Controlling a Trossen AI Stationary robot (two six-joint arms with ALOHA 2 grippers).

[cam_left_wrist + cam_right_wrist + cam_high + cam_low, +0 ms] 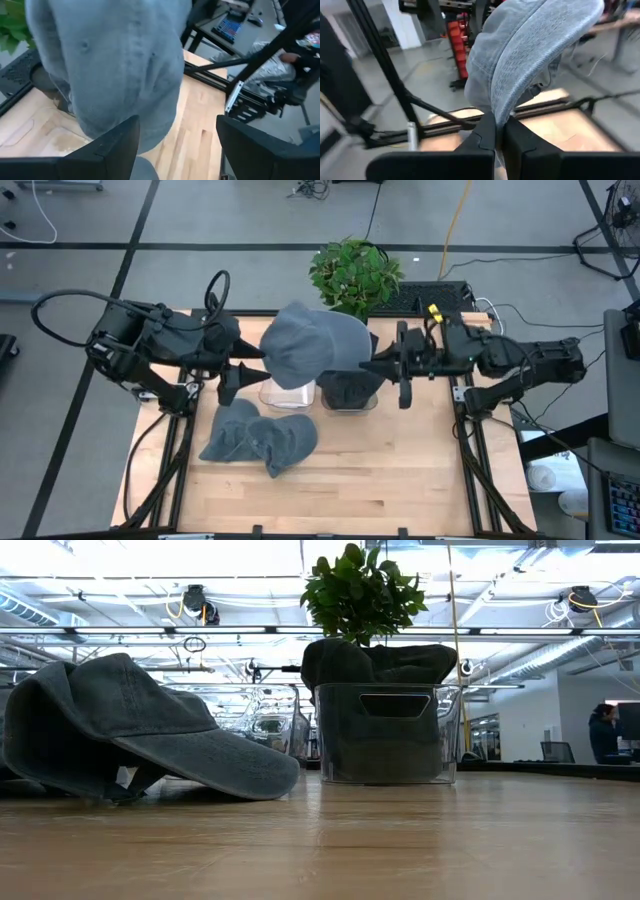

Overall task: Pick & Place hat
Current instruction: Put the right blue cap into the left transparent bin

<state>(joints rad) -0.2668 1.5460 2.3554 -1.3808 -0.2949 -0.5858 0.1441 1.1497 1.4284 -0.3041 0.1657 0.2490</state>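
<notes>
Slipping is the risk: the lifted grey cap (312,343), hanging above the clear bin (288,393), is pinched only at its edge. To the bin's left, the left gripper (232,376) stands wide open, holding nothing; to its right, the right gripper (496,131) is clamped tight on the cap's fabric.

Right arm reaching in from the table's right side, right gripper (495,131) raised at mid-table, fingers (482,132) pinched together on a cap (310,340), left arm reaching in from the left, left gripper (177,145) beside it, fingers (117,145) spread, holding nothing
</notes>
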